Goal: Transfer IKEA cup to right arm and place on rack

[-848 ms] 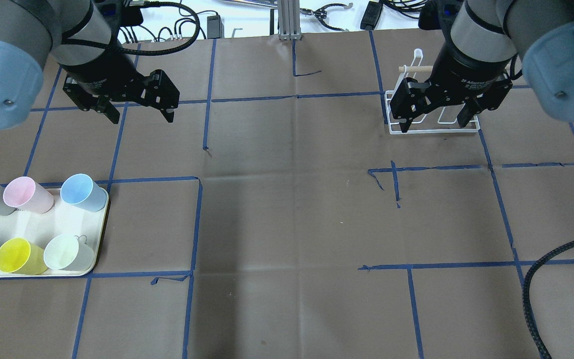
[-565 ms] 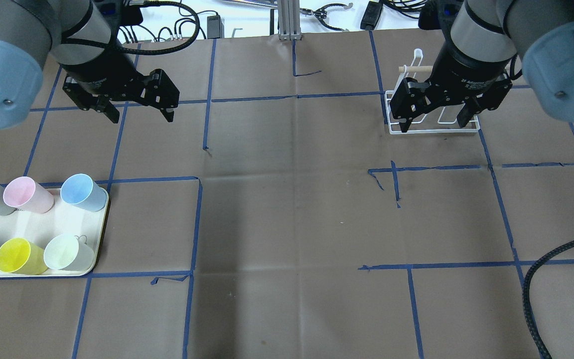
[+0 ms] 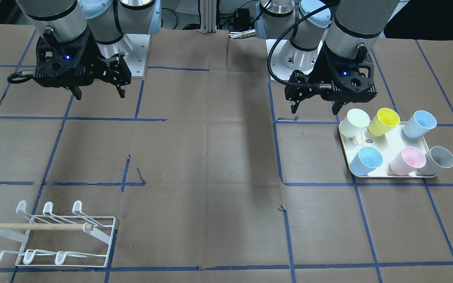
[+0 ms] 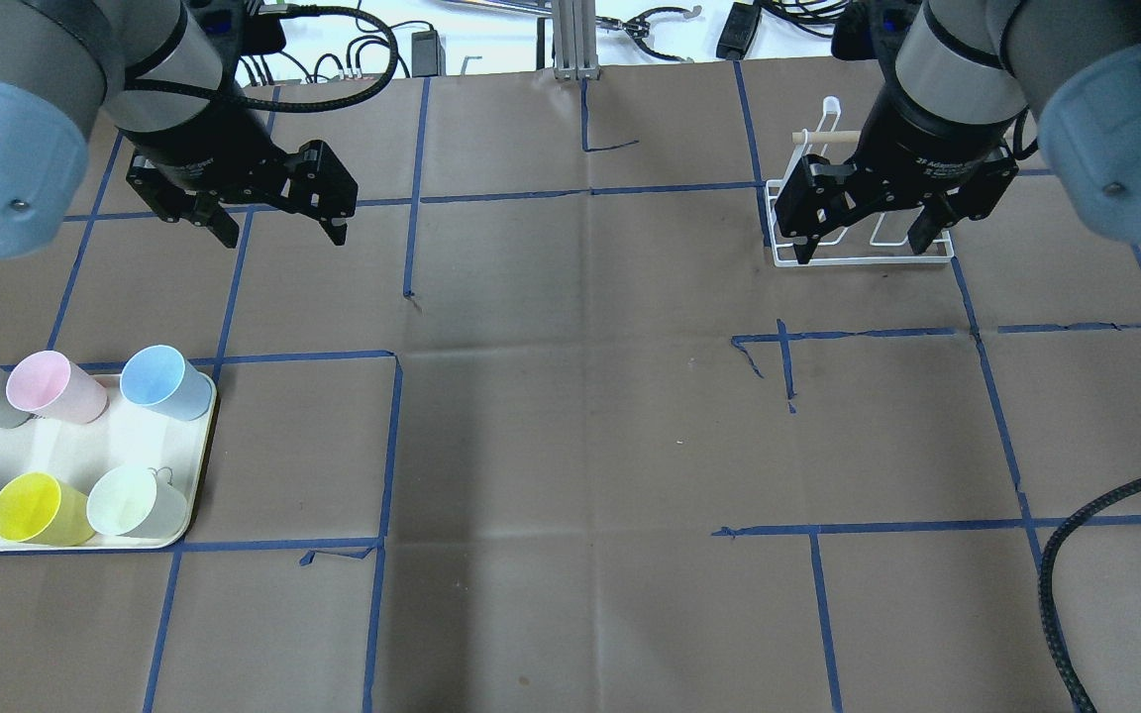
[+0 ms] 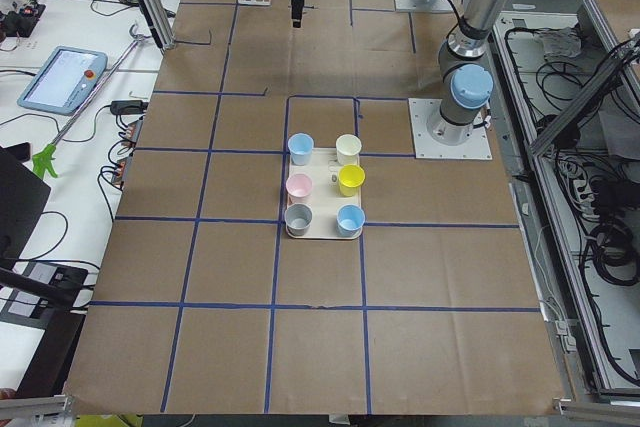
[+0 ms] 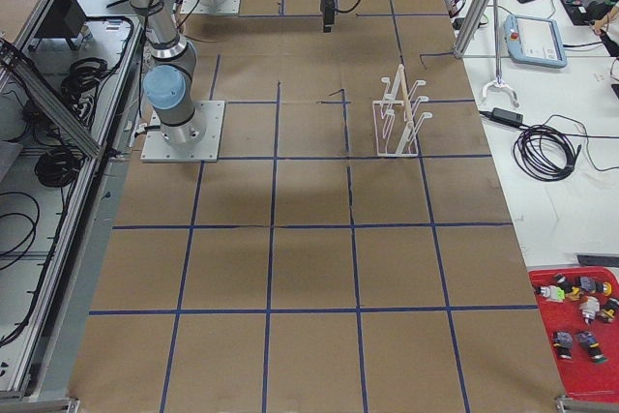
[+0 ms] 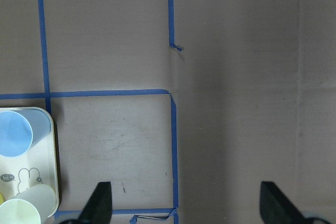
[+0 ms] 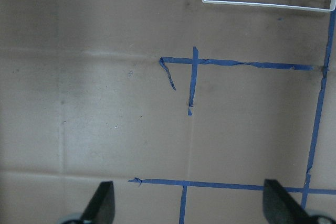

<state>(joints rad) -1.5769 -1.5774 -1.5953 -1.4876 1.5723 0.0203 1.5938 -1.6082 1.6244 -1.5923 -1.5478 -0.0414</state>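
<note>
IKEA cups (image 4: 164,381) sit on the cream tray (image 4: 75,448); left tool (image 4: 283,236) and right tool (image 4: 861,250) both hang spread, empty. Left should straddle one cup's wall, clear of neighbours.

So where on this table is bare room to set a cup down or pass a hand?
Widest: the table in its middle, between the tray on the robot's left and the rack at the far right. Also bare: the right half from the robot out to the rack. Crowded: only the tray, filled by six cups.
</note>
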